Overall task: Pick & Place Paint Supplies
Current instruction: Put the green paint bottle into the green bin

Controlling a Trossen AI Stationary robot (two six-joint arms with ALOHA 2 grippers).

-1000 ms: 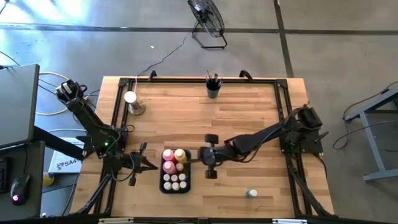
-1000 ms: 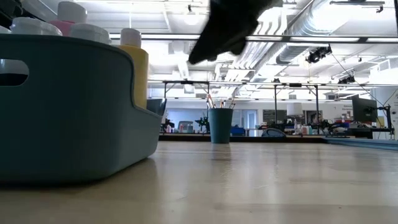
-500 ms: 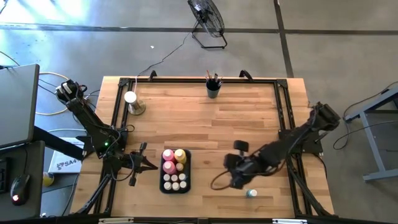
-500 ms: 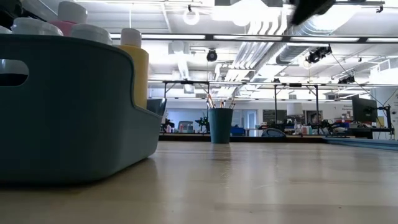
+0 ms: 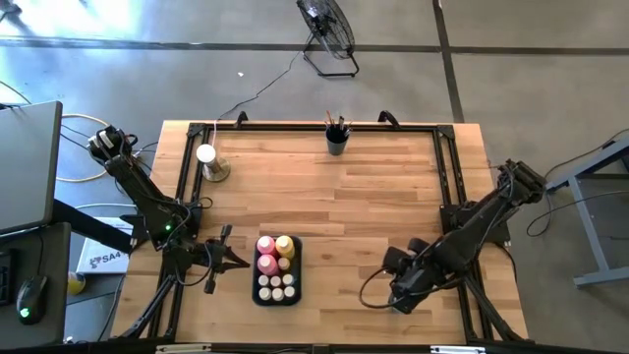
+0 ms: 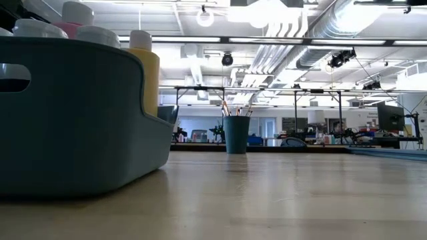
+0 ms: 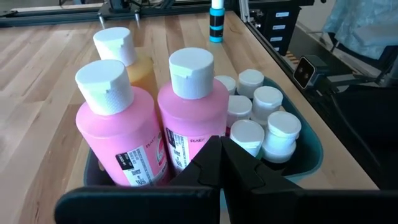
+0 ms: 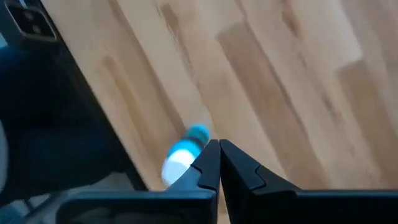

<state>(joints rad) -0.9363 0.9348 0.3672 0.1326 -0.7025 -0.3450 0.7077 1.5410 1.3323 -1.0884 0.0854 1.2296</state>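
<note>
A teal bin near the table's front holds two pink squeeze bottles, a yellow one and several small white-capped paint bottles. My left gripper waits shut just left of the bin, pointing at it. My right gripper hangs shut at the near right, pointing down over a small blue white-capped bottle, which stands on the table by the edge. In the high view the gripper hides that bottle. Paintbrushes stand in a dark cup at the far edge.
A white knob on a round tan base stands at the far left. A black frame runs round the tabletop. Bare wood lies between the bin, the cup and my right arm. A fan stands on the floor beyond.
My right gripper has swung from beside the bin toward the table's right and near edges, rising a little. It has rolled and tipped from slanting forward to pointing down, ending over the small blue bottle, and has stayed shut. It has left the low view.
</note>
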